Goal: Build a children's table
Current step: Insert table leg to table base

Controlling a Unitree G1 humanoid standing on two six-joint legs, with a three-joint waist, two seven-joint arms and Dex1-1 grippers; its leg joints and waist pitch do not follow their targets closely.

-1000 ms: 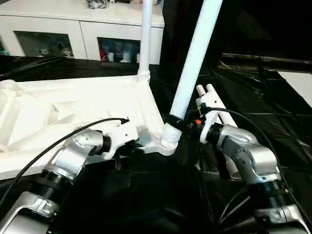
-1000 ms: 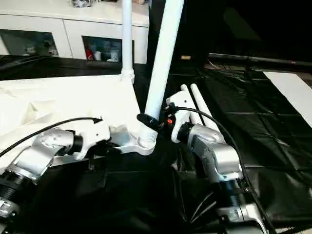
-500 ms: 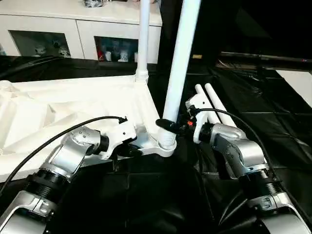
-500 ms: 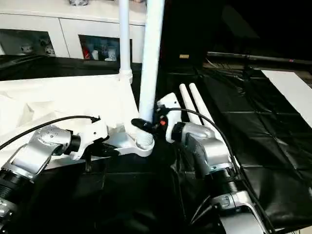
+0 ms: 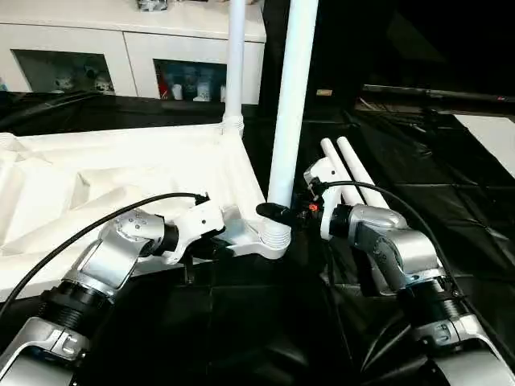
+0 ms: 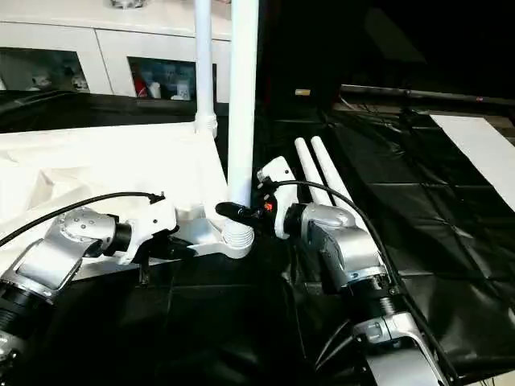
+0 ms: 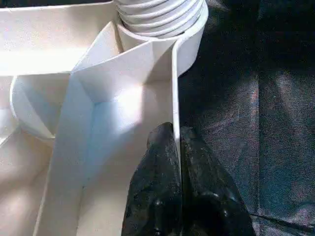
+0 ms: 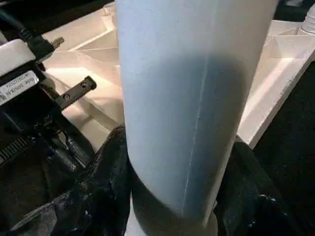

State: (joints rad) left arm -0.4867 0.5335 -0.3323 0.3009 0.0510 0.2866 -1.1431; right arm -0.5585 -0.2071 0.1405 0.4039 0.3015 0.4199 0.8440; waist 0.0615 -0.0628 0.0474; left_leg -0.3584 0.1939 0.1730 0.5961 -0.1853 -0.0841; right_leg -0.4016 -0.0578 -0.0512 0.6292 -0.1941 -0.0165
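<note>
- While the right gripper (image 5: 278, 213) clasps the near leg (image 5: 291, 104) low on its smooth white tube, one black finger shows on each side of it, just above the ribbed collar seated in the round corner socket (image 5: 276, 239).
- Left gripper (image 7: 176, 147): its two black, slightly glossy fingers are pinched tight on the thin upright rim of the tabletop (image 5: 121, 185), close to that same corner.
- The tabletop is white moulded plastic, lying underside up with flat ribs forming angular pockets; it fills the left of the scene.
- The near leg stands almost upright, long and tapered.
- A second leg (image 5: 235, 60) rises from the far right corner socket.
- Two more white tube legs (image 5: 348, 165) lie side by side to the right, beyond the right gripper.
- Everything rests on crinkled black sheeting (image 5: 418, 185).
- A white glass-door cabinet (image 5: 121, 48) stands at the far left.
</note>
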